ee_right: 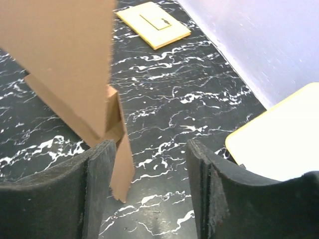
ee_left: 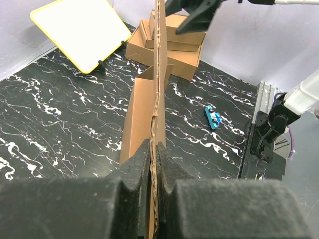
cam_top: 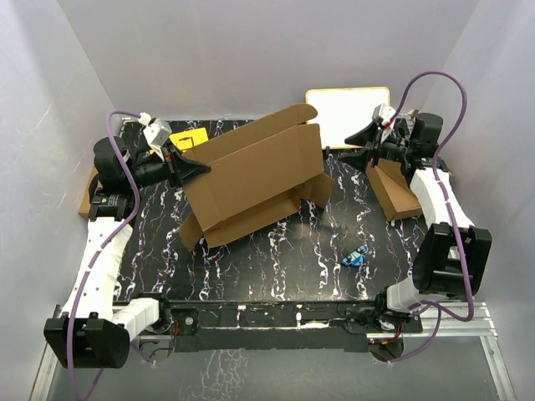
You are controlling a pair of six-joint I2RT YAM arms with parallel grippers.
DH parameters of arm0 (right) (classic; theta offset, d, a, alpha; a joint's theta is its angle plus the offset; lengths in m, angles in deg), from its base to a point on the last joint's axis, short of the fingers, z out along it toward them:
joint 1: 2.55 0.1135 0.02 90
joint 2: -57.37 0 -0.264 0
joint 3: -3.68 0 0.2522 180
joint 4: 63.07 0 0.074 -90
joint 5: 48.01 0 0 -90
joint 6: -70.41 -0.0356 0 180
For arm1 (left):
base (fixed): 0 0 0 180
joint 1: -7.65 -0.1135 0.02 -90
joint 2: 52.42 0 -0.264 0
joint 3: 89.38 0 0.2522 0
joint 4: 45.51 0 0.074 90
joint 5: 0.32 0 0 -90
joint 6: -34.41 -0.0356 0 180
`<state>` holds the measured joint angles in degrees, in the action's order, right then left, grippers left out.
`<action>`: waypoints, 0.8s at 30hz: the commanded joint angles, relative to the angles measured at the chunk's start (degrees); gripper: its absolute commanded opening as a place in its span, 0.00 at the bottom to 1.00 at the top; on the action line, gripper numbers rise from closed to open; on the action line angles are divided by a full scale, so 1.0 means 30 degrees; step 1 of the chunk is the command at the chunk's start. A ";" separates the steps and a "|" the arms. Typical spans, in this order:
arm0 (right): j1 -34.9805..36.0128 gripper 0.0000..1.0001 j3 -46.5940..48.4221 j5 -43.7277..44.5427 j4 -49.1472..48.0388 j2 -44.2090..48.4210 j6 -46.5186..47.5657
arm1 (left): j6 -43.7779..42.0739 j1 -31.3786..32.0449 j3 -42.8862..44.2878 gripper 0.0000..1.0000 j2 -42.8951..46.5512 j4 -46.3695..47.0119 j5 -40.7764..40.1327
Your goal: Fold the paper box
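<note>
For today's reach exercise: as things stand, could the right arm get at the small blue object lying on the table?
Probably yes. The right gripper is open and empty, and the blue object lies on bare table on that arm's side, clear of the paper box.

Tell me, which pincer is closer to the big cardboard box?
Left. The left pincer is clamped right on one end edge of the paper box. The right pincer stands open beside the opposite end, not gripping it.

Bright, even light comes from above. Shadows under the paper box (cam_top: 251, 175) on the desk (cam_top: 251, 267) are soft. Both wrist views blur their nearest foreground.
</note>
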<state>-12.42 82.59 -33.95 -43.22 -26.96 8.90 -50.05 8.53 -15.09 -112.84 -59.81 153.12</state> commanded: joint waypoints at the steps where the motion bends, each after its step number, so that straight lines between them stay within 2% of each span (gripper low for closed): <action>1: 0.0209 0.55 0.1233 0.2780 -0.2326 -0.2183 -0.3885 | -0.0312 0.0043 0.0364 0.00 0.0357 -0.0163 0.0163; 6: 0.1190 0.49 0.0681 0.3250 -0.4021 -0.4799 -0.3740 | -0.0313 0.0028 0.0726 0.00 0.0247 -0.0183 0.0185; 11: 0.2015 0.50 -0.1485 0.1014 -0.7646 -0.5111 -0.2715 | -0.0062 0.0050 0.1037 0.00 -0.0024 0.0190 0.0253; 18: 0.2594 0.61 -0.1845 -0.0523 -0.5658 -0.5111 0.1660 | -0.0016 0.0036 0.1558 0.00 -0.0540 0.0091 0.0300; 24: 0.2921 0.66 -0.2879 -0.1005 -0.5712 -0.4906 0.3214 | -0.0027 0.0031 0.1448 0.00 -0.0571 0.0065 0.0192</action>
<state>-4.42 75.27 -32.97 -57.23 -44.12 11.80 -49.61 8.53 -12.29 -114.57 -59.72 153.27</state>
